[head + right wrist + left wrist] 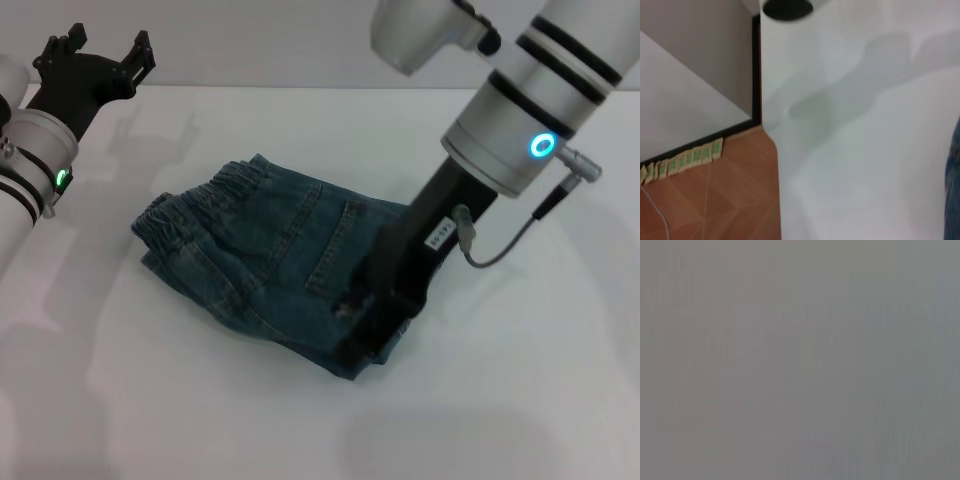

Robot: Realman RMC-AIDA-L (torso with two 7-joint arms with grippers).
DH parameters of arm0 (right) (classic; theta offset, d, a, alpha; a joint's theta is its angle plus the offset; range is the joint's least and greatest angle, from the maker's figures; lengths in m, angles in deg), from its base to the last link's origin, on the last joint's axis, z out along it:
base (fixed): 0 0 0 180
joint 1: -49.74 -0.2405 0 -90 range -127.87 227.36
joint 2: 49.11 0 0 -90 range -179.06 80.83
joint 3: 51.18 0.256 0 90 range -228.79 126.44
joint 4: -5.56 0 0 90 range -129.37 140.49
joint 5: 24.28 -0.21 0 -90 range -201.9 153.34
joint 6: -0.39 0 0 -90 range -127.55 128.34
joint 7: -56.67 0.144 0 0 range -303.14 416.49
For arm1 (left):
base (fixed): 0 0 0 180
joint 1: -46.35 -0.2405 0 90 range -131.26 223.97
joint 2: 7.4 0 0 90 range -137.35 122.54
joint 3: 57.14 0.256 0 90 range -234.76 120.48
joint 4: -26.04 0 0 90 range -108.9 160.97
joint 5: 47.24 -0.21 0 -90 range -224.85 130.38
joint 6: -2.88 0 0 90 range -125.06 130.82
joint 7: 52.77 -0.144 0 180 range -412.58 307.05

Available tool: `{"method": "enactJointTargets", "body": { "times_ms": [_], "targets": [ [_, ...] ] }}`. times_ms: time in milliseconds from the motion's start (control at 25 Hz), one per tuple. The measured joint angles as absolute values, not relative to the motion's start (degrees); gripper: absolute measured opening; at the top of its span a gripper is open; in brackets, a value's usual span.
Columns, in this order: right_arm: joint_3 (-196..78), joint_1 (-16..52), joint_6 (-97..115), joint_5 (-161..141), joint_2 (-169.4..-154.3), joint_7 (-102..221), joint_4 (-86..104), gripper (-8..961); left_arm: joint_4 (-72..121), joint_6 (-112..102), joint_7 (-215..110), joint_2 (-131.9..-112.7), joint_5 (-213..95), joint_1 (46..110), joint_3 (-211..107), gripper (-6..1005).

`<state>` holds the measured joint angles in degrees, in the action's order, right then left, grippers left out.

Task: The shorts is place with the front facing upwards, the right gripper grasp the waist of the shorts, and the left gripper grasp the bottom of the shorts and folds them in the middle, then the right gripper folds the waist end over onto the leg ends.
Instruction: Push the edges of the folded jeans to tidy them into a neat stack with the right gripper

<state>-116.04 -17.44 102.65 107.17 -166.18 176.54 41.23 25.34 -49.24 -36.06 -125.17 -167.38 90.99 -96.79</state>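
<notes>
The right tool (365, 320), a slim black claw on a dark thin arm, is hovering over the near corner of the folded blue-green denim shorts (270, 260); whether its fingers are closed on cloth I cannot tell. The shorts are lying bunched on the white worktop (520, 400), directly beneath that tool and spreading away from it. Beyond it the ruffled elastic waist (190, 205) is showing. The denim is looking soft, limp yet fairly thick, so pinching several layers at an edge seems wise. Farthest off, the left tool (95, 60), a black pronged claw, is hovering spread apart and holding nothing.
</notes>
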Motion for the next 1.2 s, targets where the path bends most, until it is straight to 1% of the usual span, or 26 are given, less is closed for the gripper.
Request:
{"method": "enactJointTargets", "body": {
  "times_ms": [320, 480, 800, 1200],
  "targets": [
    [-119.0, -15.73, 98.25, 108.22, -166.79, 174.64, 36.38, 654, 26.03, -49.24, -36.07, -125.2, -167.38, 90.99, -96.78, 827],
    [-120.64, -14.11, 95.48, 108.2, -167.32, 174.54, 35.76, 655, 26.32, -49.24, -36.07, -125.18, -167.41, 90.86, -96.78, 827],
    [-121.24, -12.21, 93.0, 107.87, -167.76, 174.42, 35.07, 654, 27.35, -49.24, -36.13, -125.23, -167.55, 90.68, -96.78, 827],
    [-120.78, -10.7, 88.99, 108.86, -167.47, 174.93, 32.75, 655, 28.04, -49.26, -36.16, -125.35, -167.51, 90.33, -96.78, 827]
  ]
}}
